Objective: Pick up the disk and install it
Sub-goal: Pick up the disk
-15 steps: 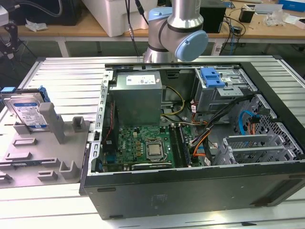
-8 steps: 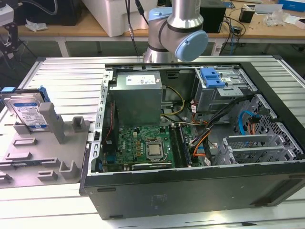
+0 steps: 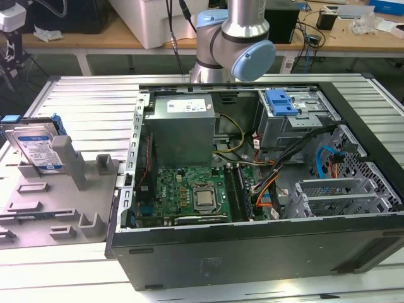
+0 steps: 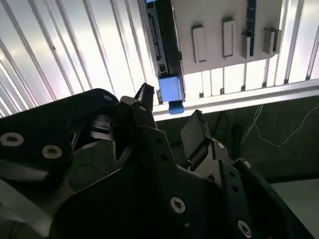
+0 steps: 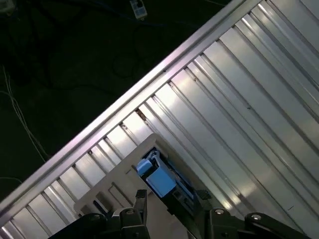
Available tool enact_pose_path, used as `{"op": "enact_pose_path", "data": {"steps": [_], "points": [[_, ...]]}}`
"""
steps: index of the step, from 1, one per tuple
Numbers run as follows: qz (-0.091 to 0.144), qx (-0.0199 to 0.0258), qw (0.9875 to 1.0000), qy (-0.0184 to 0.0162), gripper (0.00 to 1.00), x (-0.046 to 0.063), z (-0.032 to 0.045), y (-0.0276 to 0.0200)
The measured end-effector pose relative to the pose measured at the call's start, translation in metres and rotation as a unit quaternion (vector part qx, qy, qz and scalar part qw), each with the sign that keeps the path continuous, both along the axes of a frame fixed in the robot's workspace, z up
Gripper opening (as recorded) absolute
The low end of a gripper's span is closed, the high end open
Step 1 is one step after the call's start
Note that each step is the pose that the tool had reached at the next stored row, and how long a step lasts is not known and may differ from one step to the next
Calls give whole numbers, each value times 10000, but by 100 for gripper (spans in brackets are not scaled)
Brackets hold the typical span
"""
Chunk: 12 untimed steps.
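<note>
On the exterior view's far side, behind the case (image 3: 252,252), the arm (image 3: 235,47) bends at a pale blue joint. In the second wrist view the gripper (image 4: 170,103) faces the blue rail (image 4: 171,89) end of the disk (image 4: 164,50), its fingers partly open and gripping nothing. The disk stands tilted in the fixture (image 3: 38,208) on the exterior view's left, label toward the near side. Its long axis runs away from the gripper. The case holds a power supply (image 3: 183,126), a board (image 3: 183,189) and, at far right, a blue bracket (image 3: 281,102).
</note>
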<state>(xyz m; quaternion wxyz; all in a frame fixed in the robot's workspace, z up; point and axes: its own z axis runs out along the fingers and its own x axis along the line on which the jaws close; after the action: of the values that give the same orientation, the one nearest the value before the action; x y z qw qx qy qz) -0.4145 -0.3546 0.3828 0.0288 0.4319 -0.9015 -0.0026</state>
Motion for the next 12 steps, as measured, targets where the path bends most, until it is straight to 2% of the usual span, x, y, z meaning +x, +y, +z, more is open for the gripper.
{"op": "enact_pose_path", "data": {"steps": [2,4,12], "points": [[215,0,9998,-1,50,0,-3,0],[456,0,9990,-2,50,0,-5,-1],[499,-1,9988,-3,50,-1,-5,0]]}}
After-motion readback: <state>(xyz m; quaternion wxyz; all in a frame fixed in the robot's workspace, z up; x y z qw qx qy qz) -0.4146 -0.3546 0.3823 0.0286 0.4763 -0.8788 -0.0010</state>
